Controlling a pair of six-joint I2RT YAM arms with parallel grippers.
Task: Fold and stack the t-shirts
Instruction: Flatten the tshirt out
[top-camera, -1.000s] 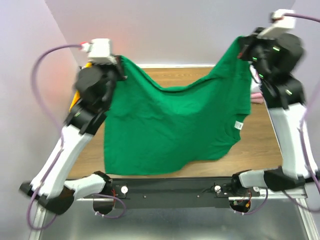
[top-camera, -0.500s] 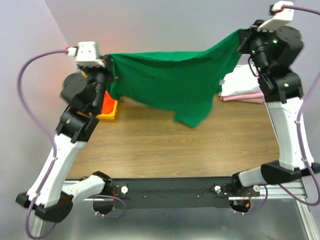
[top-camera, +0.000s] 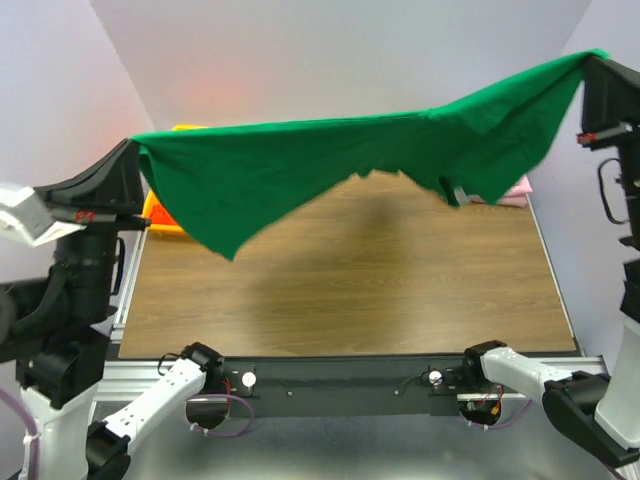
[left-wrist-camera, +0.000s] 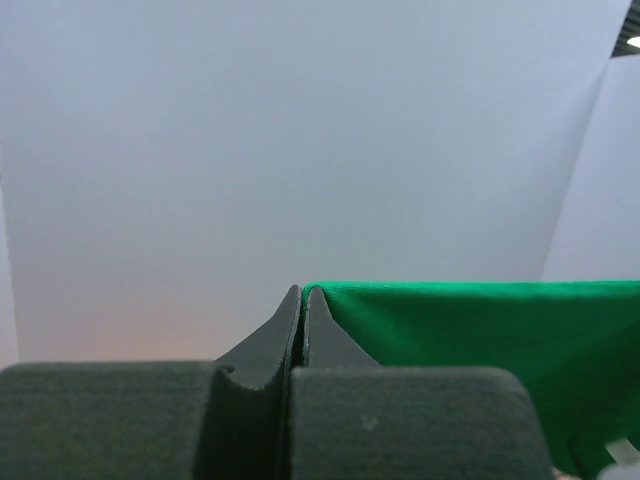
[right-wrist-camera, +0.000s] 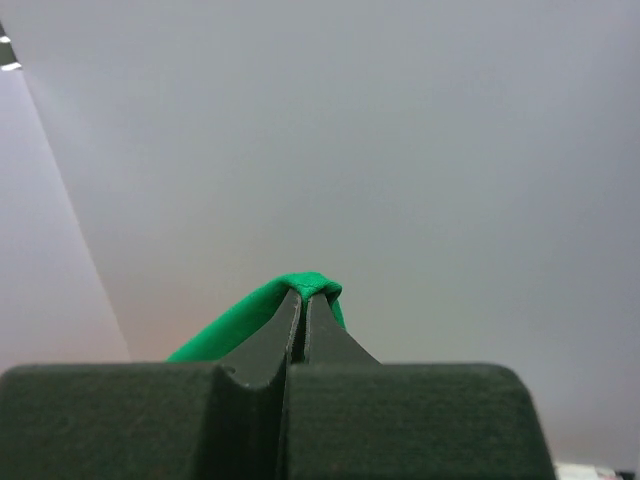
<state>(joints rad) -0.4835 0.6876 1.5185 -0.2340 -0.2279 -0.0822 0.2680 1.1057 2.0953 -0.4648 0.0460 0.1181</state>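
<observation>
Top external, green t-shirt (top-camera: 300, 160) stretched between left gripper (top-camera: 134, 150), right gripper (top-camera: 588, 60), both pinching corners

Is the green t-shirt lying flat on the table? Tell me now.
No, the green t-shirt hangs stretched in the air between the left gripper and the right gripper, above the table.

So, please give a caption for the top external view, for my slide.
Left gripper and right gripper hold the green t-shirt stretched above the table.
</observation>
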